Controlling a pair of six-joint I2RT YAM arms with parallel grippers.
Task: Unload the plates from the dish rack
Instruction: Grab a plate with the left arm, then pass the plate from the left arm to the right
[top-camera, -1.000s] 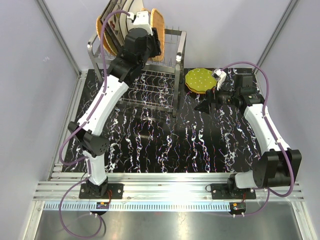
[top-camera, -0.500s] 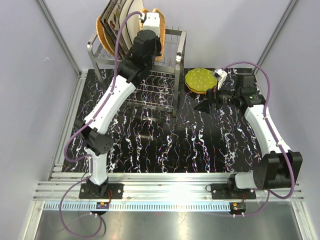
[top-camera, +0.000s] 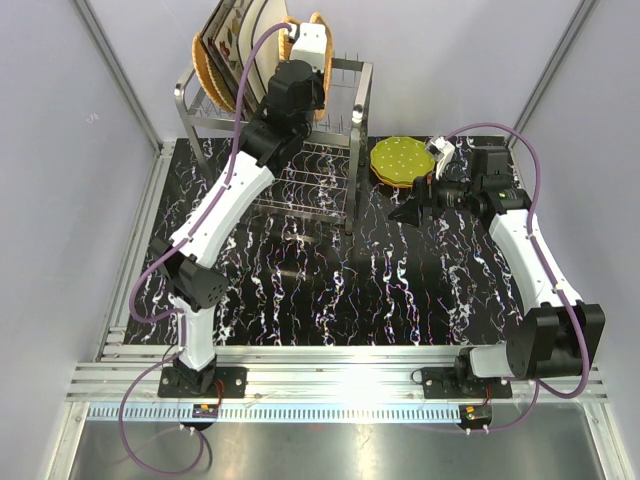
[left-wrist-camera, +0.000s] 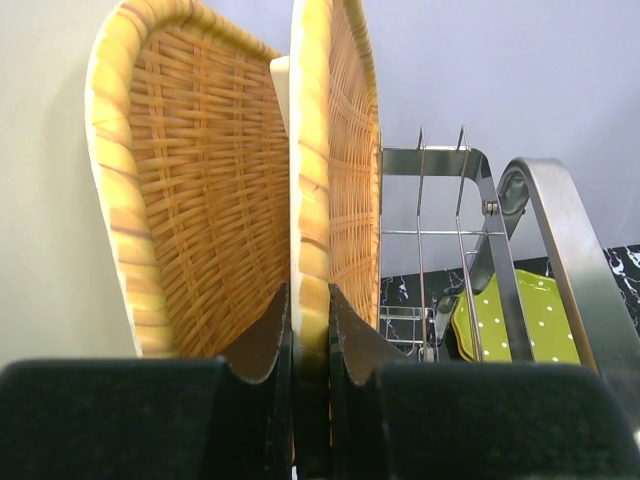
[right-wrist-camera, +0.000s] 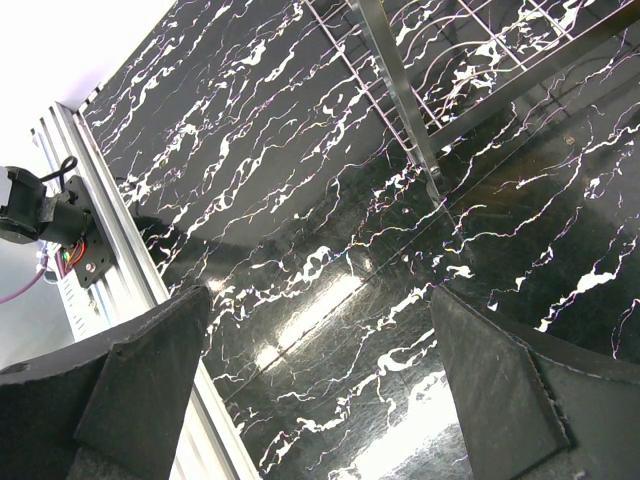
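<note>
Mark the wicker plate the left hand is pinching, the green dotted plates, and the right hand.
wicker plate (left-wrist-camera: 312, 190), left wrist view, rim edge facing the camera.
green dotted plates (top-camera: 398, 160), top view, top plate's face.
right hand (right-wrist-camera: 320, 350), right wrist view, midway between fingertips.

The worktop (top-camera: 330, 290) has a black surface with thin white and purple veins, much like marble, and it fills the middle of the top view. In the right wrist view this surface carries a bright streak of reflected light (right-wrist-camera: 310, 305). Along the near edge of the worktop lies a band of ribbed aluminium rails (top-camera: 330, 372). Nearer still lies a dull grey metal sheet (top-camera: 330, 445). Pale lilac walls (top-camera: 60, 200) stand on the left, at the back and on the right. Two slanted metal frame bars (top-camera: 115, 70) rise at the far corners.
</note>
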